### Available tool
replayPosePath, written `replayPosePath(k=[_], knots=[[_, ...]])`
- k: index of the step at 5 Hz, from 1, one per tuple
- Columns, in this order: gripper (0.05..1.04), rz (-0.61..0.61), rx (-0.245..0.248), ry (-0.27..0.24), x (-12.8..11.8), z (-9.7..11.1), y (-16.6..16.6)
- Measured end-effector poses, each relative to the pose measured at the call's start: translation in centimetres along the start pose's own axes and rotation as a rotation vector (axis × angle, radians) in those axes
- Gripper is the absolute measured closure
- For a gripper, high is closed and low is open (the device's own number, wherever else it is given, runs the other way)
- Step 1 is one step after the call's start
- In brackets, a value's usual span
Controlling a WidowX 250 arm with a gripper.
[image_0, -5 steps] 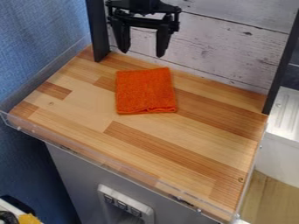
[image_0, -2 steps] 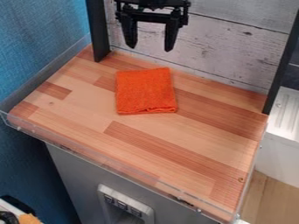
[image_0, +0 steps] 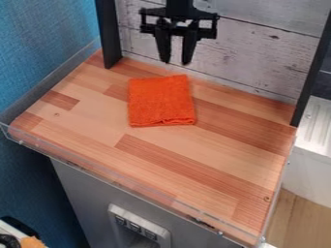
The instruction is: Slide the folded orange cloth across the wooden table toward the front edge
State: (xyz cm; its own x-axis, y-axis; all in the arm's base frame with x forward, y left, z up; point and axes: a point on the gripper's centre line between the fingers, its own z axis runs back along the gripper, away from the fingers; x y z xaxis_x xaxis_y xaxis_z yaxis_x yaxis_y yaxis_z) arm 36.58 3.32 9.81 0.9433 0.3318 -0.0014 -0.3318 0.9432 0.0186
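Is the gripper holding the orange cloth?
No, the cloth lies folded on the counter, apart from the gripper.

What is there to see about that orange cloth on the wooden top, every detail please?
The cloth is bright red-orange, with a fuzzy, towel-like look. It lies flat, apparently folded into a rough rectangle, slightly narrower at the back; the near edge shows what look like stacked layers. It rests on the back half of the wooden top, which is all that touches it. The gripper hangs beyond its back edge, clear of it.

The black tool point(image_0: 176, 63) hangs pointing down, its two fingers point(image_0: 188, 47) slightly apart.
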Motion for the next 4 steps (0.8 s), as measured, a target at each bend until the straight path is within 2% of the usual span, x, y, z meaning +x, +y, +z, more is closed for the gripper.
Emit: replayPosePath(k=[1, 2, 4], knots=[[0.927, -0.006, -0.003, 0.007, 0.0, -1.7, -0.1], [1.019, -0.016, -0.009, 0.015, -0.3, -3.3, -0.1], [1.025, -0.021, -0.029, 0.013, -0.5, -5.6, 0.5]])
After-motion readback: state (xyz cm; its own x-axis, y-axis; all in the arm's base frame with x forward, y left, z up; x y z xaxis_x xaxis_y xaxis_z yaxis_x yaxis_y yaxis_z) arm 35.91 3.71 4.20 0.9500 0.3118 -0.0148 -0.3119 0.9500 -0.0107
